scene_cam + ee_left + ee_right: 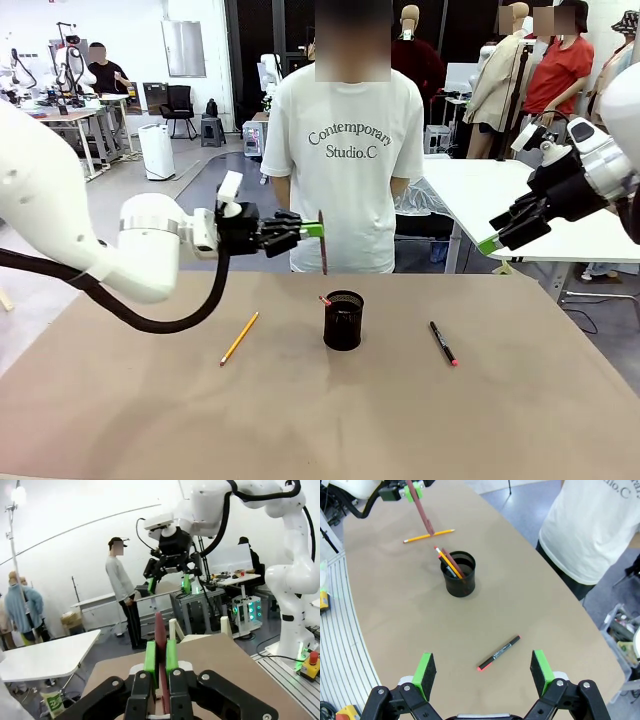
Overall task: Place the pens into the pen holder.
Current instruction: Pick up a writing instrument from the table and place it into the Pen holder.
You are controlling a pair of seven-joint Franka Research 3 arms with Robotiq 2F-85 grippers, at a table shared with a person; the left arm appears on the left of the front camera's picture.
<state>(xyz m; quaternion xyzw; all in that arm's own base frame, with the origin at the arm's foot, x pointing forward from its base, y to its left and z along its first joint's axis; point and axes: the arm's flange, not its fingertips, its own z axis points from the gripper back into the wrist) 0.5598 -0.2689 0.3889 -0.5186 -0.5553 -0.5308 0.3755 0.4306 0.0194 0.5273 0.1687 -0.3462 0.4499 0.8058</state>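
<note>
My left gripper (312, 230) is shut on a reddish-brown pen (323, 248), which hangs upright above and a little left of the black mesh pen holder (343, 321). In the left wrist view the pen (160, 635) stands clamped between the green pads (150, 656). A few pens lean inside the holder (458, 577). A yellow pencil (239, 338) lies on the table left of the holder. A black marker with a red tip (443, 343) lies to its right. High at the right, my right gripper (490, 243) is open and holds nothing; it looks down on the marker (498, 653).
A person in a white T-shirt (345, 160) stands at the table's far edge behind the holder. The brown tabletop (320, 420) is bare at the front. A white table (520, 200) stands behind on the right.
</note>
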